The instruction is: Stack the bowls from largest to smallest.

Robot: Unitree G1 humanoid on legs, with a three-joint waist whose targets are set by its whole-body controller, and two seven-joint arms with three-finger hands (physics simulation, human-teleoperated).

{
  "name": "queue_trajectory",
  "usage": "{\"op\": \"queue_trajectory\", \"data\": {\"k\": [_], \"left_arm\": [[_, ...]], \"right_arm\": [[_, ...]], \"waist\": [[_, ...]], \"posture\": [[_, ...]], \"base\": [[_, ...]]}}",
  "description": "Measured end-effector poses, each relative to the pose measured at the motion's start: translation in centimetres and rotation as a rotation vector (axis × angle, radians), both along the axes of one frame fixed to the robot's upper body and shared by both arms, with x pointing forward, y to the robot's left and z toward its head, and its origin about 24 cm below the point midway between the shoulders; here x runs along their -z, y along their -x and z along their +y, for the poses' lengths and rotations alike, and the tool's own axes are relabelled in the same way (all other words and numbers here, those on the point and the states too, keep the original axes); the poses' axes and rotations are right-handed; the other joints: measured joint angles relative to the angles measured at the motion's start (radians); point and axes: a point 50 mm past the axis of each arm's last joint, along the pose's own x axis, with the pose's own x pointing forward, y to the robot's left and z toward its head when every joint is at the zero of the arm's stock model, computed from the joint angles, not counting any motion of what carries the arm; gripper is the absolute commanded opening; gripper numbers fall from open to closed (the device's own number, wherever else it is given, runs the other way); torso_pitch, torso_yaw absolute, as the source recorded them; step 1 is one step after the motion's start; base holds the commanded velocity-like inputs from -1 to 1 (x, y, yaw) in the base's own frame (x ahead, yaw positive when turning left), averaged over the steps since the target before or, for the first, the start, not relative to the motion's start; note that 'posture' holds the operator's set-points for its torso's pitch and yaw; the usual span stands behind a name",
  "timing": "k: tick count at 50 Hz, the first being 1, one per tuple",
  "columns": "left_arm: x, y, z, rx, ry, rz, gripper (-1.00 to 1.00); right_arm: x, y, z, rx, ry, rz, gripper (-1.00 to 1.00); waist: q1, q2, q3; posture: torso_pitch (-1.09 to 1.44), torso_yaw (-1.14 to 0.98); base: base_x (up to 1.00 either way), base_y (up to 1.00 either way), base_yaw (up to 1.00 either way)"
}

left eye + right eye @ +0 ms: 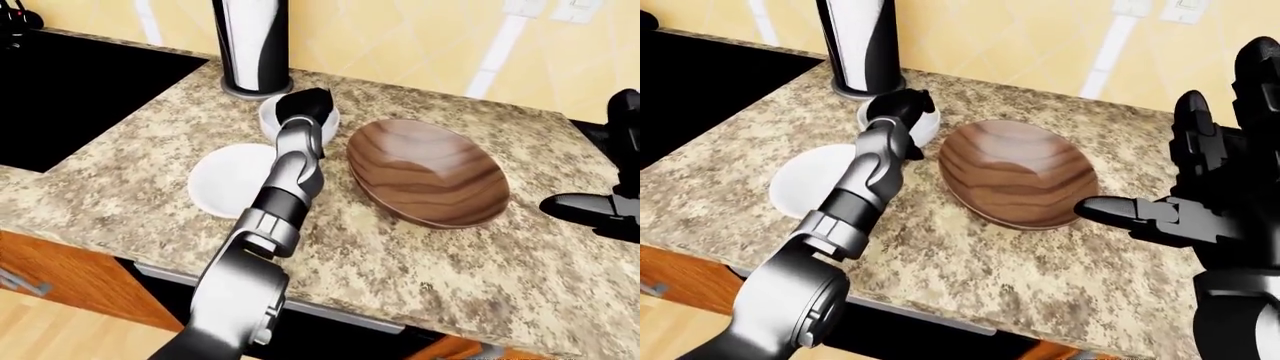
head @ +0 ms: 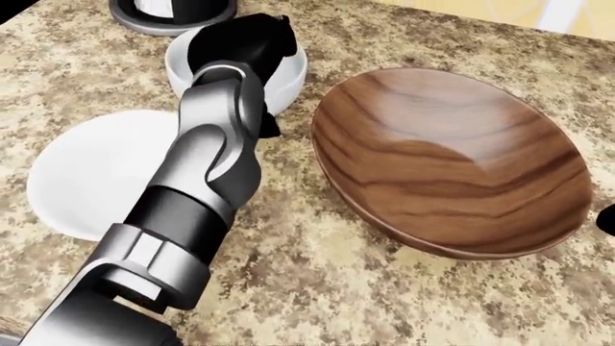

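Left hand [image 2: 245,40] covers the small white bowl [image 2: 288,79], fingers' closure unclear; right hand [image 1: 1200,202] spread, idle; a poor grasp could tip it onto the tabletop [image 2: 337,288]

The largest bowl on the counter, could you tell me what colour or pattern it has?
The largest bowl is brown with wood grain, clearest in the head view.

Left arm extends up the head view, left hand [image 2: 242,45] black, grip unclear. Right hand [image 1: 1200,202] raised at right, fingers [image 1: 1120,212] spread.
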Motion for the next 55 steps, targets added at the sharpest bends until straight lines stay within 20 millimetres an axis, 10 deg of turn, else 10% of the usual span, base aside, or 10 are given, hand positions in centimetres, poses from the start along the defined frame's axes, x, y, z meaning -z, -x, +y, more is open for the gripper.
{"op": "queue_trajectory", "data": {"k": [27,55], "left_arm": [[-0.2,-0.4,1.5,-0.049,-0.022,-0.058,-0.99],[-4.8,2.0,-0.1,0.07,0.059,-0.071,-1.0]], "right_arm": [[0.8,-0.1,-0.4,0.011,-0.02,0.0,1.0],[-0.4,0.1,-0.1,0.008,-0.004,-0.013,1.0]], "waist": [[-0.002,0.01,-0.003],[0.0,0.008,0.021]], "posture": [[0.0,0.0],[0.0,0.0]], "base": [[0.0,0.0,0.0],[0.0,0.0,0.0]]}}
